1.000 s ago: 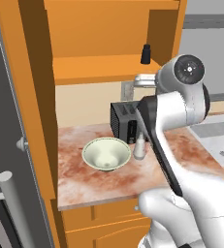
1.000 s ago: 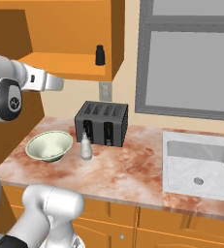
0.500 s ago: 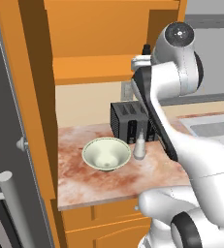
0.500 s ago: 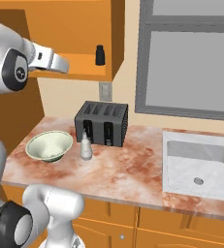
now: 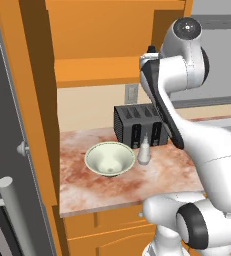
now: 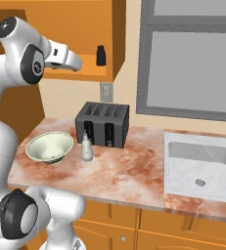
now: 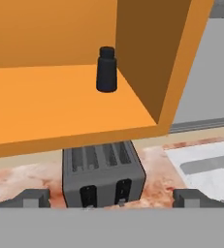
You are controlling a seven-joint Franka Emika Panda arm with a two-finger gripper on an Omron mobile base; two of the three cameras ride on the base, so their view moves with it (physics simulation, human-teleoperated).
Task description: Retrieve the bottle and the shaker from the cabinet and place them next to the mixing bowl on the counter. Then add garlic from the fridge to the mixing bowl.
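A dark shaker (image 6: 101,55) stands upright on the orange cabinet shelf (image 6: 85,73), near its right wall; the hand view has the shaker (image 7: 106,69) straight ahead. My gripper (image 6: 79,64) is open and holds nothing. It hovers at shelf height, a short way left of the shaker and apart from it. Its fingertips (image 7: 36,197) stand wide at the bottom of the hand view. On the counter a pale green mixing bowl (image 5: 109,159) sits with a white bottle (image 5: 144,152) upright just to its right. The fridge door (image 5: 4,150) is at the far left; the garlic is out of view.
A dark toaster (image 6: 102,124) stands behind the bottle against the wall. A sink (image 6: 202,166) is set into the counter (image 6: 129,176) at the right, under a grey window (image 6: 192,58). The fridge handle (image 5: 9,200) juts out at the lower left.
The arm has risen and swung toward the cabinet, carrying the open gripper up to shelf height and closer to the shaker. Bowl, bottle and shaker have not moved.
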